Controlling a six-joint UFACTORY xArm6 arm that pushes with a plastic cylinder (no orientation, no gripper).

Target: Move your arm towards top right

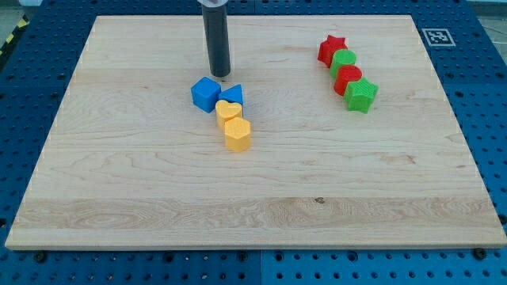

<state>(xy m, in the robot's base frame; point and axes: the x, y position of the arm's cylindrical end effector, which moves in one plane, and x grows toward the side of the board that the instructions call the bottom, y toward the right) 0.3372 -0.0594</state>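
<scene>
While my tip (219, 74) sits just above blue cube (205, 94), red star (332, 49) far right; no claw.

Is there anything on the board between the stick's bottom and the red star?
No. In the camera view, only bare wood lies between my tip and the red star. The blue cube sits just below my tip, off that path.

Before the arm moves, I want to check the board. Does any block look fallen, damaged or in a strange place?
Nothing stands out. The blue blocks and yellow blocks sit in one tight cluster just below my tip. The red and green blocks form a tidy diagonal row at the view's upper right. All rest on the wooden board.
</scene>
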